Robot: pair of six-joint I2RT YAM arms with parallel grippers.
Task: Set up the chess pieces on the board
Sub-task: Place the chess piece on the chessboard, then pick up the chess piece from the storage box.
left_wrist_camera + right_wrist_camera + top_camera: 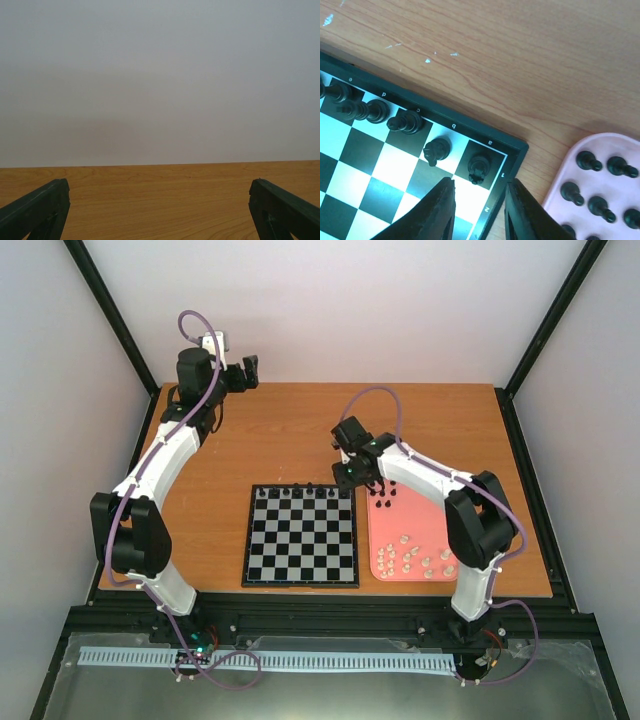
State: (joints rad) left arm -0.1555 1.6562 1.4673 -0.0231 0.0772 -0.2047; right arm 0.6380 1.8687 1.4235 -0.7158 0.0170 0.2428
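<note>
The board [300,536] lies at the table's middle, with several black chess pieces [305,490] along its far row. In the right wrist view a rook [479,167] stands on the corner square, with a knight [436,150] and more pieces [405,122] beside it. My right gripper [347,473] [479,192] hovers open and empty just above the rook at the board's far right corner [517,147]. My left gripper [248,371] is open and empty at the far left, facing the wall; its fingers [35,210] frame bare table.
A pink tray [412,540] sits right of the board, with black pieces [384,498] at its far end and cream-white pieces [415,558] at its near end. The tray [615,150] and black pawns [587,161] also show in the right wrist view.
</note>
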